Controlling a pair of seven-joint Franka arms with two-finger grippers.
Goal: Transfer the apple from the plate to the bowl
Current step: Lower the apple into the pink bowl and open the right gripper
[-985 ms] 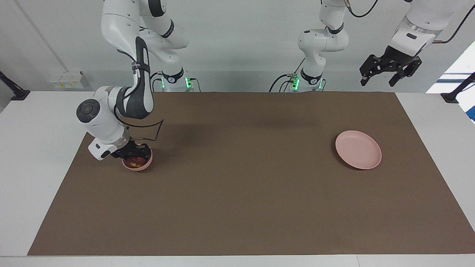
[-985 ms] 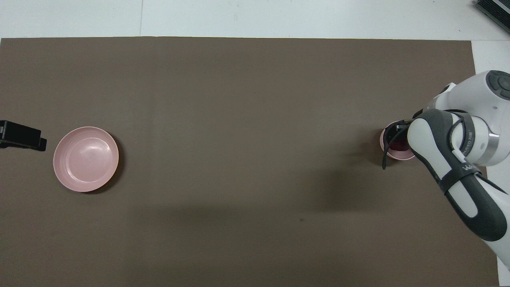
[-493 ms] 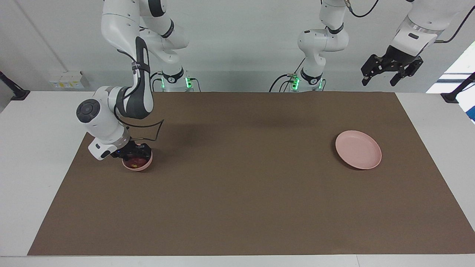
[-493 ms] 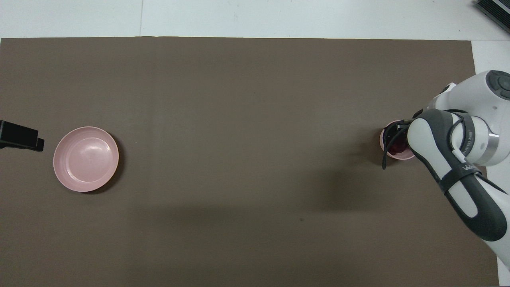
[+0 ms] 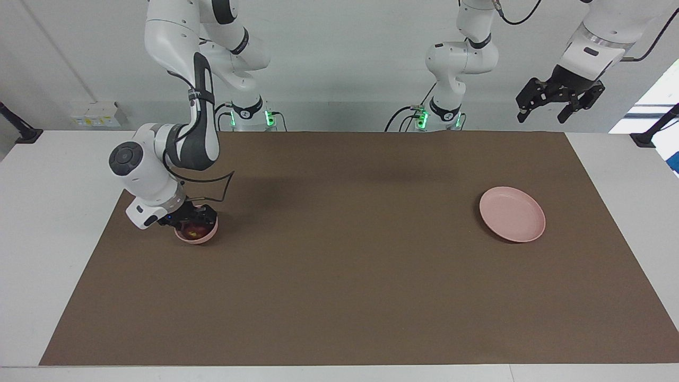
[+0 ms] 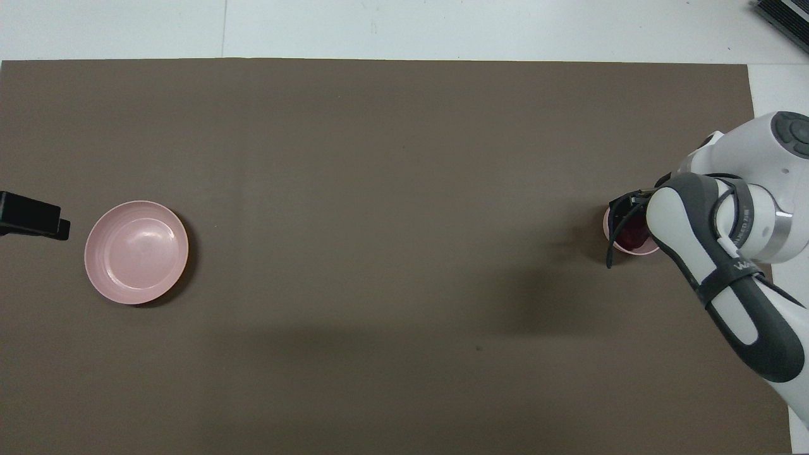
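Right gripper (image 5: pixel 192 220) sits low over the bowl (image 5: pixel 197 237), fingers spread and released around the apple (image 5: pixel 194 229) lying inside it. Left gripper (image 5: pixel 558 102) waits raised and open, above the plate's (image 5: pixel 512 214) end of the table.

White table (image 5: pixel 53 223) covered by a brown mat (image 5: pixel 350 276), set against a plain pale wall (image 5: pixel 339 58).

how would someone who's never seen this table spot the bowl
Go to the right arm's end of the brown mat. The bowl sits under the right gripper: small, deep, pink, holding the apple, unlike the wide bare plate.
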